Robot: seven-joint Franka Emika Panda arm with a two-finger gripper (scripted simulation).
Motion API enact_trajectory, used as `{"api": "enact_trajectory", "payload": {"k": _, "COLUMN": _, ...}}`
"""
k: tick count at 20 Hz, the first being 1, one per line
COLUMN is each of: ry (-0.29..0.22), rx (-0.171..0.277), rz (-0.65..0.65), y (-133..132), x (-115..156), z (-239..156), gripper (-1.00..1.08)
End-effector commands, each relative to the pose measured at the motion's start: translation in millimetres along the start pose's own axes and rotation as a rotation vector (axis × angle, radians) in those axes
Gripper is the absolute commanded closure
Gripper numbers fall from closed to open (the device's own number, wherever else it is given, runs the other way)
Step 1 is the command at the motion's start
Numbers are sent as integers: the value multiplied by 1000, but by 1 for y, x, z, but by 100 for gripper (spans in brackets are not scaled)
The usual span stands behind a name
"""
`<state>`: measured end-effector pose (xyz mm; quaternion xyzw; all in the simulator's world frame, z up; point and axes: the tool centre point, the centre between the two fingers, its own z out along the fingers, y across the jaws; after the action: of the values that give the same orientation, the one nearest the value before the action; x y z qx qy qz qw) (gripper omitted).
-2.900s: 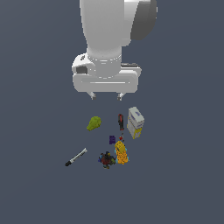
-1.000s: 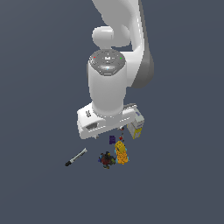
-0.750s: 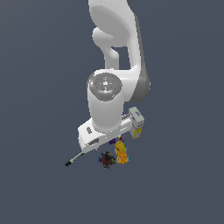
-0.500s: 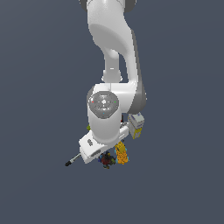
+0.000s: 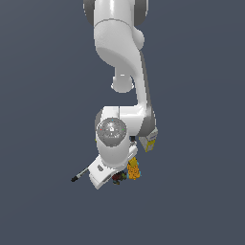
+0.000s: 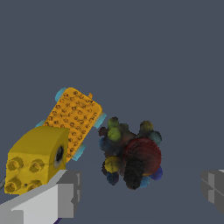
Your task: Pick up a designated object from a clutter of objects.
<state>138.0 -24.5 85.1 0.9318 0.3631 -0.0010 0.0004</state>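
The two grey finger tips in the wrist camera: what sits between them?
In the wrist view, the dark clump lies between the gripper's open fingers, nearer the one beside the orange-yellow patterned item. Bare floor fills the rest.

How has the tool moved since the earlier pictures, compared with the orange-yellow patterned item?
Yes. The tool has come down from above the clutter to the orange-yellow patterned item, open around the dark clump.

Background: a single uniform dark slate-grey surface (image 5: 43, 119) fills both the exterior and the wrist views to every edge. It is matte and untextured, with no visible seam or horizon. Lighting is even and diffuse, and no furniture, walls or windows are distinguishable.
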Motion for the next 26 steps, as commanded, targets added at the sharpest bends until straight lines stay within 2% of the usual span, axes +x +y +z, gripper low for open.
{"api": "enact_trajectory", "payload": {"k": 1, "ry": 2, "rx": 0, "rz": -13, "y": 1, "x": 1, "z": 4, "gripper": -92}}
{"api": "enact_trajectory", "payload": {"k": 7, "ry": 1, "rx": 1, "rz": -12, "y": 1, "x": 1, "z": 8, "gripper": -92}}
{"api": "enact_trajectory", "payload": {"k": 16, "ry": 2, "rx": 0, "rz": -15, "y": 0, "x": 0, "z": 49, "gripper": -92}}
{"api": "enact_trajectory", "payload": {"k": 22, "ry": 2, "rx": 0, "rz": -16, "y": 1, "x": 1, "z": 55, "gripper": -92}}
{"api": "enact_trajectory", "payload": {"k": 23, "ry": 2, "rx": 0, "rz": -16, "y": 1, "x": 1, "z": 55, "gripper": 108}}
{"api": "enact_trajectory", "payload": {"k": 26, "ry": 2, "rx": 0, "rz": -16, "y": 1, "x": 1, "z": 55, "gripper": 108}}
